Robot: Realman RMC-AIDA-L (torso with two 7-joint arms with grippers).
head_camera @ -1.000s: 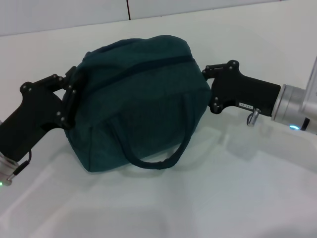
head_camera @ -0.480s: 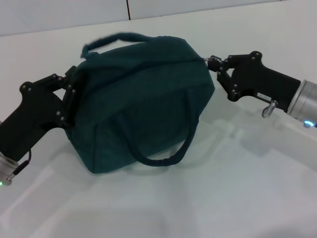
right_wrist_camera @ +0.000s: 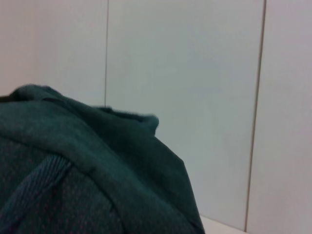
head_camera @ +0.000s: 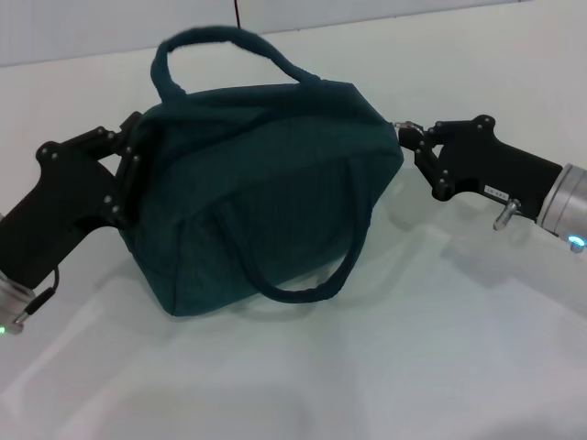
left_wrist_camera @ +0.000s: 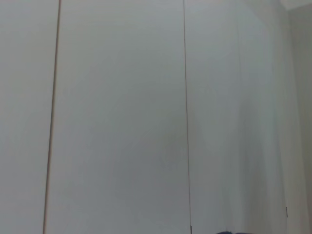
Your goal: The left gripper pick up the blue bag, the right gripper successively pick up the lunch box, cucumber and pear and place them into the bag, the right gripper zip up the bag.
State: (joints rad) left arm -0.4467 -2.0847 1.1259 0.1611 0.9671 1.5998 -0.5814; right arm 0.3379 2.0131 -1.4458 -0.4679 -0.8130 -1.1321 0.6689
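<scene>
Head view: blue bag [head_camera: 261, 197] sits mid-table [head_camera: 440, 367], far handle up, near handle drooping toward the front edge. Left gripper [head_camera: 127, 170] is clamped on the bag's left end, fingertips buried in fabric. Right gripper [head_camera: 413, 142] is at the bag's right end corner, closed on the silver zipper pull [head_camera: 404, 127]. Lunch box, cucumber, pear not visible. Bare table along front edge.
Left wrist view: only wall panels.
Right wrist view: bag [right_wrist_camera: 73, 175] fabric fills the lower part, wall behind.
</scene>
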